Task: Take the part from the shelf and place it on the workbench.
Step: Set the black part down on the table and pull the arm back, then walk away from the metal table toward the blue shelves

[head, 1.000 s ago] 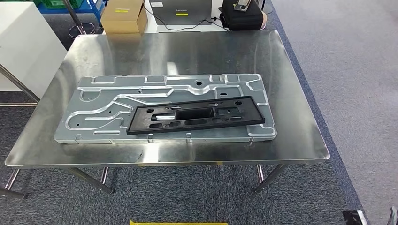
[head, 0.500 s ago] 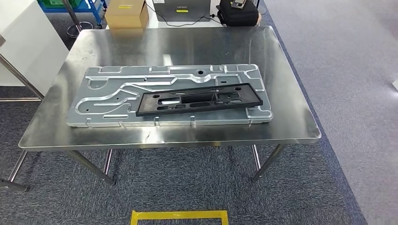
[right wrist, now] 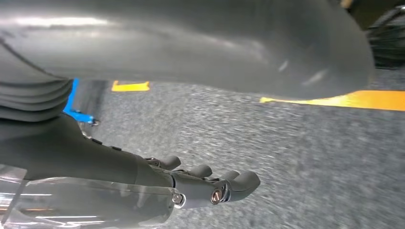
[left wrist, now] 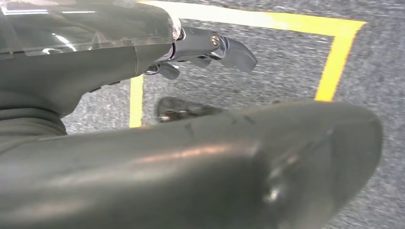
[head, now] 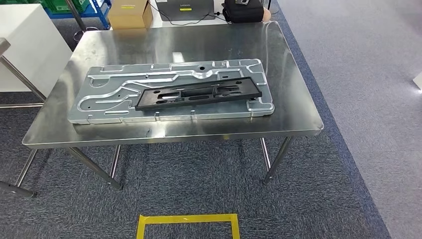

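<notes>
A long black plastic part [head: 198, 93] with several cut-outs lies flat on a large pressed silver metal panel [head: 109, 94]. The panel rests on the steel workbench [head: 293, 99], seen in the head view ahead of me. My left hand [left wrist: 205, 47] hangs over the grey carpet, its fingers stretched out and holding nothing. My right hand [right wrist: 205, 183] also hangs above the carpet with straight fingers and nothing in it. Both hands are well away from the bench.
Behind the bench stand a cardboard box [head: 128, 12], a laptop [head: 184, 7] and a black bag [head: 242, 9]. A white cabinet [head: 25, 50] stands at the left. A yellow taped floor marking [head: 188, 219] lies on the carpet in front of the bench.
The whole head picture has shifted: the camera has drawn back from the bench, and more carpet and the yellow marking show. The black part stays put on the panel.
</notes>
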